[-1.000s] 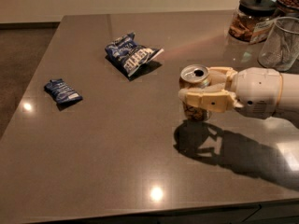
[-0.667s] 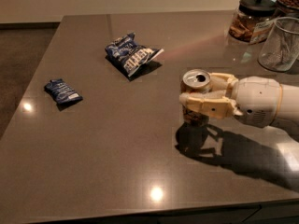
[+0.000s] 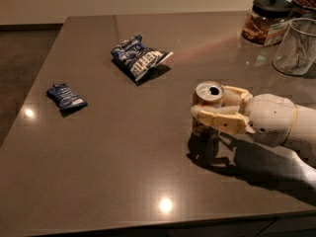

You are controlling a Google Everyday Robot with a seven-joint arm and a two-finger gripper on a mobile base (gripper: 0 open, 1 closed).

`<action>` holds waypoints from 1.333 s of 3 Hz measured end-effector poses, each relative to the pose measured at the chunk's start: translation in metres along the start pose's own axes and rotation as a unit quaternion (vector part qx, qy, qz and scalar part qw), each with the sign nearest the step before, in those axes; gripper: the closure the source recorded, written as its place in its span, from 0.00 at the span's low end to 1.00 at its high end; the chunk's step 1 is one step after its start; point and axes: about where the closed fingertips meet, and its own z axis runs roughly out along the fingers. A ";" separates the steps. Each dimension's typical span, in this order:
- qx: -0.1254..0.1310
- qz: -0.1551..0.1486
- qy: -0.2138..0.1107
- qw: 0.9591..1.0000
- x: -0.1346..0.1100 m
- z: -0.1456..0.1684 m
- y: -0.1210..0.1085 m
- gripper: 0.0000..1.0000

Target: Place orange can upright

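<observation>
The orange can (image 3: 208, 97) stands upright at the right of the dark table (image 3: 123, 147), silver top with its pull-tab opening facing up. Its body is mostly hidden behind my cream fingers (image 3: 217, 118). My gripper (image 3: 212, 107) reaches in from the right and is opening around the can, one finger in front and one behind it. The can's base looks to be on or just above the tabletop; I cannot tell which.
A large blue snack bag (image 3: 138, 58) lies at the table's middle back. A small blue snack bag (image 3: 65, 96) lies at the left. A lidded jar of snacks (image 3: 265, 19) and a clear glass cup (image 3: 297, 47) stand at the back right.
The gripper and the can have shifted slightly toward me and lower on the table. The grip on the can is loosening.
</observation>
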 end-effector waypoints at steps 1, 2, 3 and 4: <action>0.009 -0.003 -0.009 1.000 0.005 -0.003 -0.001 0.52; 0.019 -0.005 -0.013 1.000 0.012 -0.006 -0.003 0.21; 0.024 -0.005 -0.012 1.000 0.015 -0.009 -0.005 0.01; 0.023 -0.005 -0.012 1.000 0.014 -0.008 -0.004 0.00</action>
